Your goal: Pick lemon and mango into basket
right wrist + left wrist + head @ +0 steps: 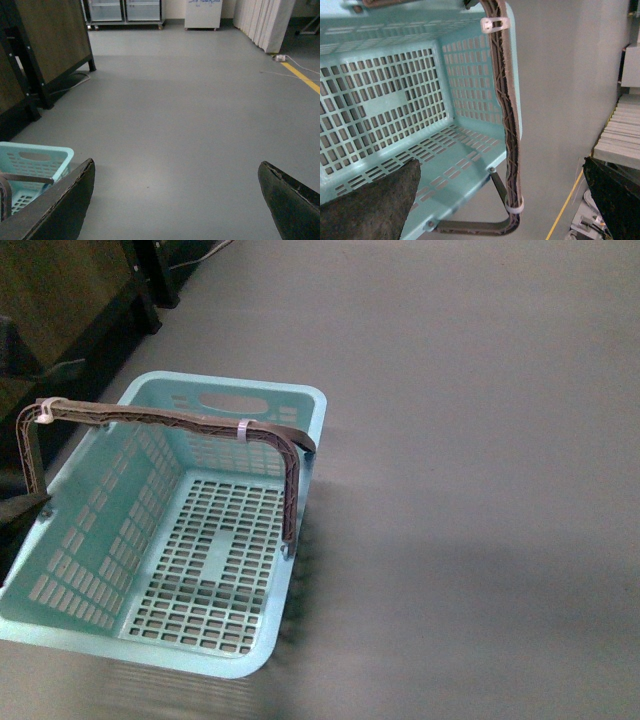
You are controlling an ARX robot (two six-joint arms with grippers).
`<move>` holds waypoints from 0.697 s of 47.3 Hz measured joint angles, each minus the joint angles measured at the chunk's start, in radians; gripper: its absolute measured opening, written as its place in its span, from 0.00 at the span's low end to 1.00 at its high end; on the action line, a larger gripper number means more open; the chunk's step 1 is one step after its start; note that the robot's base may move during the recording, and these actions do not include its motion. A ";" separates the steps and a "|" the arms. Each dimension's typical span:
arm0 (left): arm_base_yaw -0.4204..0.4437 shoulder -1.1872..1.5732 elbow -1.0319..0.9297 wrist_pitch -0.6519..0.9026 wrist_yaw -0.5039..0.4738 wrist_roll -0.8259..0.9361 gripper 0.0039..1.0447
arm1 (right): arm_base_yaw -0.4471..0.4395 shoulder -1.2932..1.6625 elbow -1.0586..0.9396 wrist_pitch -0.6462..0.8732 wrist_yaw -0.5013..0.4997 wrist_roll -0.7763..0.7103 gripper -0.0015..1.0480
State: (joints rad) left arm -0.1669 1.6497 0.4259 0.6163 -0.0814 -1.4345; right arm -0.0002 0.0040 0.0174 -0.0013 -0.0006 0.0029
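At the far left a dark wooden cabinet (60,300) is edging the scene; just beside it the basket (250,383) is sitting on the grey floor (480,490), its lattice bottom showing through, so no fruit is lying in it. Its brown handle (170,418) is standing upright across the opening, which is leaving room on either side for fruit to be dropped in. The left gripper (500,165) is hanging over the basket and looking down into it; one felt-faced finger (375,205) is showing at one edge of its view and what is probably its partner at the other, so the jaws are standing wide apart and holding nothing. Further right the floor is running on plain; the right gripper (176,164) is facing out across it, jaws likewise spread wide and empty, a stance suiting a coming pick. Neither the lemon nor the mango is appearing in any view; finding them is looking like the first job.
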 joint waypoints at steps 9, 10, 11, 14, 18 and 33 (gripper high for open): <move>-0.025 0.201 0.159 -0.008 -0.020 -0.041 0.94 | 0.000 0.000 0.000 0.000 0.000 0.000 0.92; -0.027 0.224 0.181 -0.012 -0.022 -0.046 0.94 | 0.000 0.000 0.000 0.000 0.000 0.000 0.92; -0.029 0.246 0.203 -0.017 -0.023 -0.050 0.94 | 0.000 0.000 0.000 0.000 0.000 0.000 0.92; -0.033 0.299 0.260 -0.032 -0.024 -0.057 0.94 | 0.000 0.000 0.000 0.000 0.000 0.000 0.92; -0.036 0.357 0.330 -0.048 -0.024 -0.061 0.94 | 0.000 0.000 0.000 0.000 0.000 0.000 0.92; -0.068 0.548 0.581 -0.119 -0.021 -0.082 0.94 | 0.000 0.000 0.000 0.000 0.000 0.000 0.92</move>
State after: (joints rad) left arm -0.2344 2.1975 1.0069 0.4973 -0.1028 -1.5169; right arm -0.0002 0.0040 0.0174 -0.0013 -0.0002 0.0029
